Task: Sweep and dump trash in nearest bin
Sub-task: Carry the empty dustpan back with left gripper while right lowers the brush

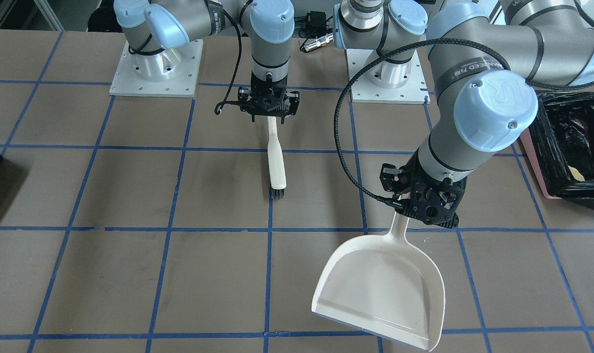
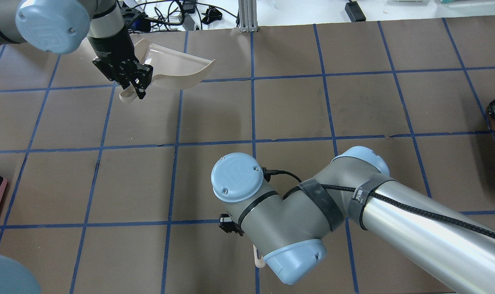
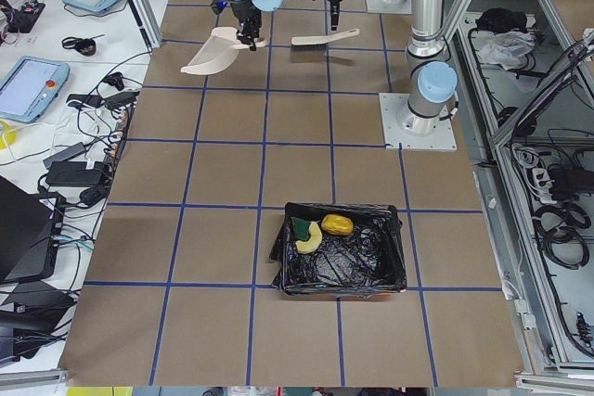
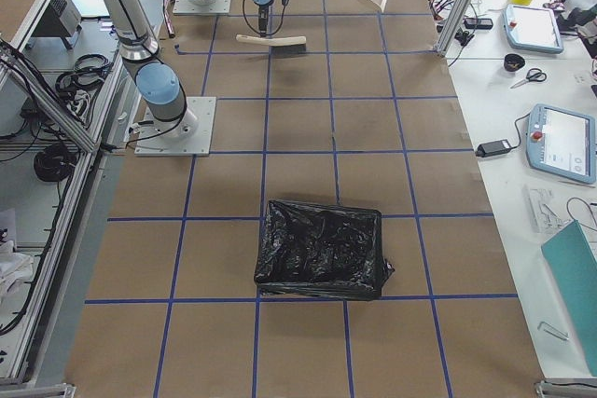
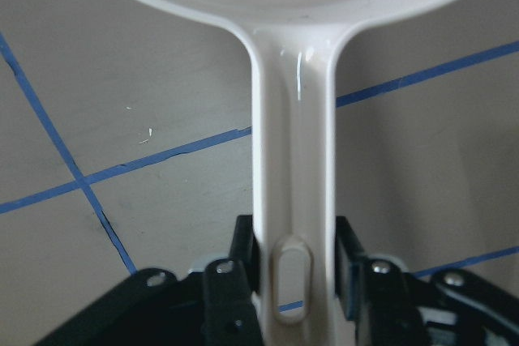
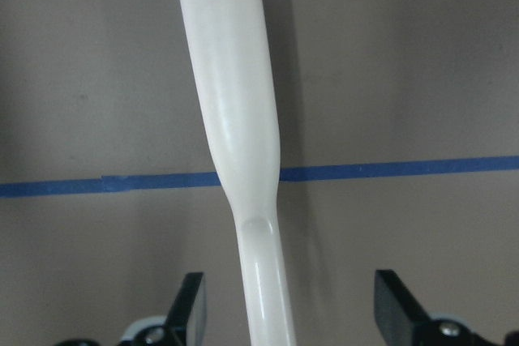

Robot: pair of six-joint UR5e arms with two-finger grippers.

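Note:
The three trash pieces, a green foam block, a golden-brown lump and a tan crescent, lie inside the pink bin lined with a black bag. My left gripper is shut on the handle of the white dustpan, which is empty and held away from the bin. The left wrist view shows the pads clamped on the handle. My right gripper is open, its fingers apart on both sides of the white brush's handle. The brush lies on the table.
A second bin lined with a black bag stands on the table on the robot's right side. Both arm bases stand at the robot's edge of the table. Operator desks with tablets line the far side.

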